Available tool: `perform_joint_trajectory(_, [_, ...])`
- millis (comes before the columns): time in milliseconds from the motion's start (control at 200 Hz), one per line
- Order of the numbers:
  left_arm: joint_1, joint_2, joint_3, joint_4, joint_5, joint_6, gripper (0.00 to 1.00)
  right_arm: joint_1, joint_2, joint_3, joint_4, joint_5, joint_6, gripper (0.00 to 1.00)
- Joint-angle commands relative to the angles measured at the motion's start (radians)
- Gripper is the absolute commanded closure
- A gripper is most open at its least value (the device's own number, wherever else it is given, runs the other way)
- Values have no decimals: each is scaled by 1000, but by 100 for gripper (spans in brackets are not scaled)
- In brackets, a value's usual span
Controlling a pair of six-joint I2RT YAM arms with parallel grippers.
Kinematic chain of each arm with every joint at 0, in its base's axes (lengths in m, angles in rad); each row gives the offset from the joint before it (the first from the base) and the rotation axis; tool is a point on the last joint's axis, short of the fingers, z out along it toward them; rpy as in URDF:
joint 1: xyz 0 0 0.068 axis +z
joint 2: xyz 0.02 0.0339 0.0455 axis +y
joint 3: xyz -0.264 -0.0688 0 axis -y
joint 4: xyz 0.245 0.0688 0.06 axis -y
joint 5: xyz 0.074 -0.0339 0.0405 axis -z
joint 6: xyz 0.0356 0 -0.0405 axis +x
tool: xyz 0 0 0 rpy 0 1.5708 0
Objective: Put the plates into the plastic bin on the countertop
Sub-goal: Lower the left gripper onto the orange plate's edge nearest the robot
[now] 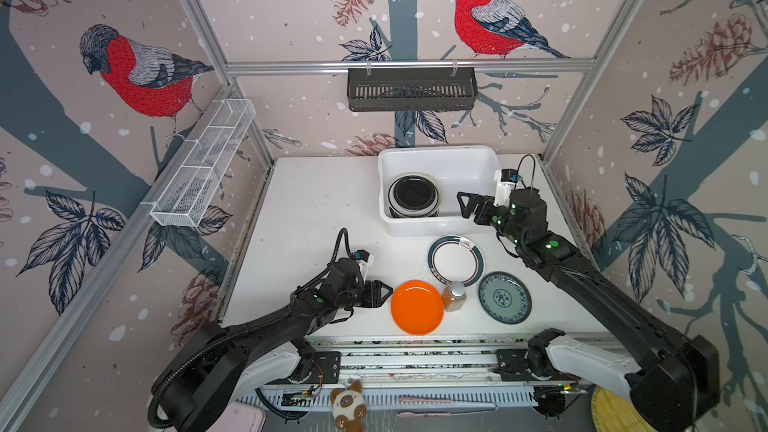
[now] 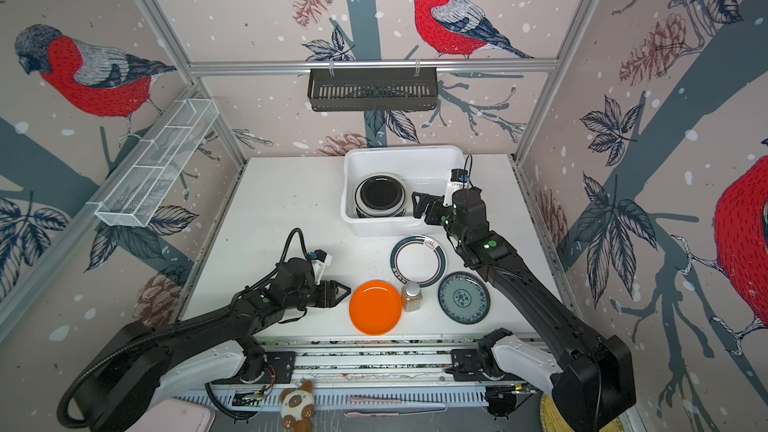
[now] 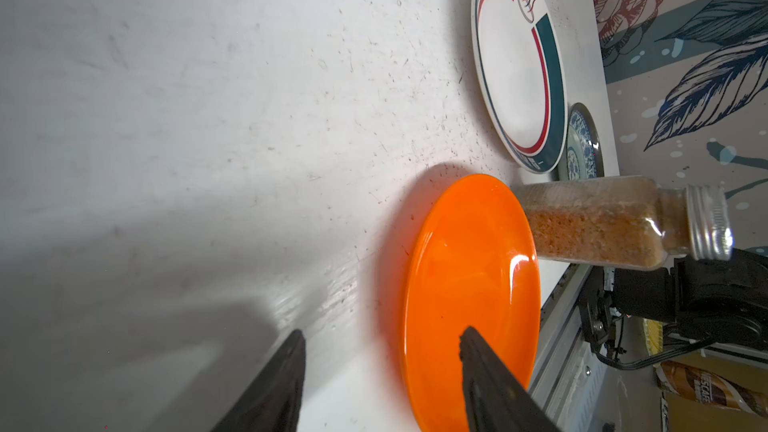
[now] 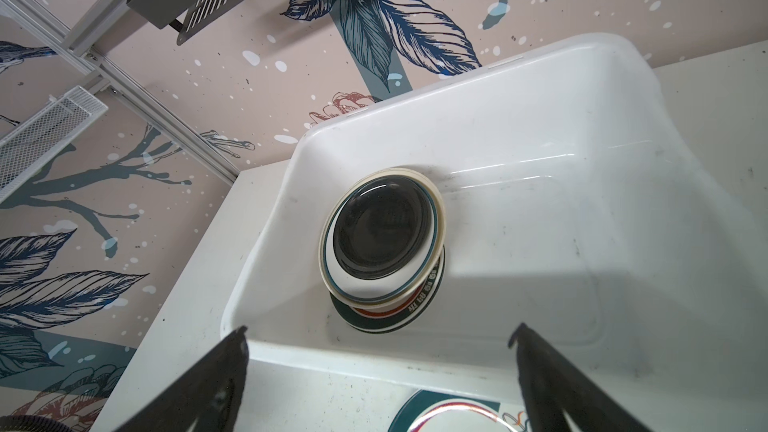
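Three plates lie on the countertop (image 1: 316,209): an orange one (image 1: 417,307) (image 2: 375,307), a white one with a teal rim (image 1: 456,260) (image 2: 418,260) and a blue-green patterned one (image 1: 505,297). My left gripper (image 1: 388,293) (image 3: 383,330) is open at the orange plate's (image 3: 469,284) left edge. One finger is over the plate, the other over bare table. The plastic bin (image 1: 440,150) (image 4: 540,118) holds a stack of plates with a black one on top (image 1: 414,195) (image 4: 382,234). My right gripper (image 1: 462,204) (image 4: 380,328) hangs open and empty over the bin's front right part.
A small amber bottle (image 1: 454,296) (image 3: 615,222) with a silver cap stands between the orange and patterned plates, touching the teal-rimmed plate's near edge. A black slotted rack (image 1: 411,89) hangs on the back wall, a white wire basket (image 1: 203,164) on the left wall.
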Motion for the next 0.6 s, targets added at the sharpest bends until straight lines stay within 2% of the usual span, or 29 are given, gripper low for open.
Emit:
perform_joint_trajectory(0, [-23, 39, 21, 68, 13, 16, 42, -2, -21, -9, 44, 10, 13, 1])
perform_joint_trajectory(595, [-62, 301, 132, 29, 30, 46, 61, -34, -26, -20, 29, 23, 3, 1])
